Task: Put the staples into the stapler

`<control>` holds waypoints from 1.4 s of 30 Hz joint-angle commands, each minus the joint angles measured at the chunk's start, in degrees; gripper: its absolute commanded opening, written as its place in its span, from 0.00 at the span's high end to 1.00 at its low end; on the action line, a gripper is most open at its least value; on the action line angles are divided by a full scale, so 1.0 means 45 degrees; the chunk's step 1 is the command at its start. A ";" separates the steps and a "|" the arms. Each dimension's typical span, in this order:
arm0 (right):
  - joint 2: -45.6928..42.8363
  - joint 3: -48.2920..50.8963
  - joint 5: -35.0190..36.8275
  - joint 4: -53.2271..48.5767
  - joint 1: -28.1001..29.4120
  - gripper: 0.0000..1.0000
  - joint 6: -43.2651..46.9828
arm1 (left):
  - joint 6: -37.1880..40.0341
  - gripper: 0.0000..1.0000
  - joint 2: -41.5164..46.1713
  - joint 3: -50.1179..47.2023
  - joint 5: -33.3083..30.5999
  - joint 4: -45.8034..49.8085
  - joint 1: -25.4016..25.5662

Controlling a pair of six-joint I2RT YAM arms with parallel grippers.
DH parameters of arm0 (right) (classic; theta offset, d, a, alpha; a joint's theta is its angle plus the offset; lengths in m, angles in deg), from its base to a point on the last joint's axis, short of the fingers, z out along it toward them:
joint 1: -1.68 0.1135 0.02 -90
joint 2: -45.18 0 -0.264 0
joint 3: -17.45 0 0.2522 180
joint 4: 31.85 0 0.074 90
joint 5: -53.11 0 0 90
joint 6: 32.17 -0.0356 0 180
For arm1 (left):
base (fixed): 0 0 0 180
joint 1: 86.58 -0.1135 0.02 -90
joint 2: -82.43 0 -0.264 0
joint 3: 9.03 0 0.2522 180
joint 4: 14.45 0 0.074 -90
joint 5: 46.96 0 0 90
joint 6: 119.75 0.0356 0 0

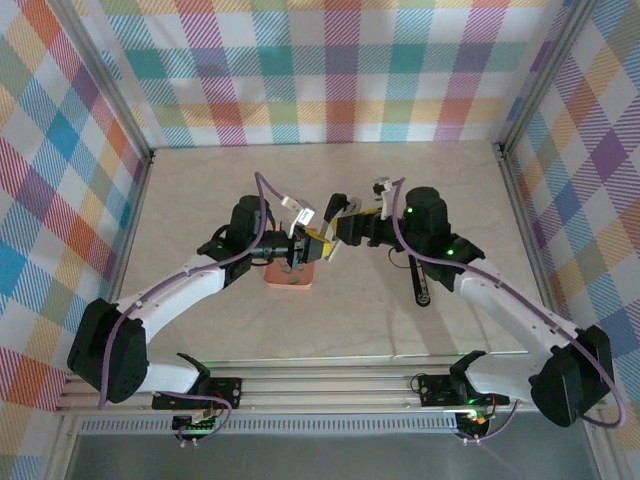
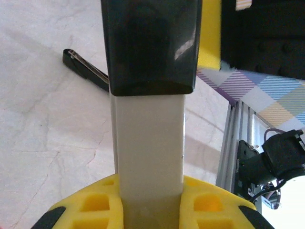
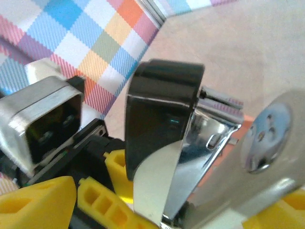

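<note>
Looking at the stapler (image 3: 162, 119) clamped in the left fingers (image 2: 228, 200), pinched shut on the cream body just below the black cap (image 2: 150, 47). Held up off the desk (image 1: 200, 200), roughly mid-desk, above and to the right of a salmon-pink tray (image 1: 280, 285). Probably gripped that low on purpose, to leave the top end free to swing. From the right wrist: chrome magazine (image 3: 209, 129) hinged out under the cap and exposed, so guessing the loading channel open or close to it. Right fingers (image 3: 28, 207) spread wide apart, holding nothing, moving just beside the opened end and facing the left ones. Makes sense as a two-handed setup: one side to steady, the other free to go fetch. Can't actually pick out the staples anywhere, way too small. Best guess is down in the tray, partly hidden under the left wrist in the top view. Also spotted a slim black bar (image 1: 421, 285) lying flat on the right half of the desk, well apart from the tray, no idea about its purpose. Next up, presumably: closing the right fingers on the stapler to take it from the left, then sliding a strip into that channel. Fiddly, with such tiny strips and such fat fingers.
</note>
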 commanded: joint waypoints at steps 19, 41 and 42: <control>-0.1935 -0.0155 -0.4097 -0.5584 -0.1742 0.19 1.1553 | 0.7616 1.00 0.0474 0.2350 0.4829 0.4500 -0.1022; -0.0536 -0.0625 -0.6204 -0.2431 -0.0942 0.28 1.0544 | 1.0708 1.00 -0.0082 0.3373 0.6004 0.7401 -0.1022; -0.0597 -0.0524 -0.6272 -0.2010 -0.0912 0.29 1.0289 | 1.0730 1.00 -0.0102 0.3387 0.6010 0.7406 -0.1022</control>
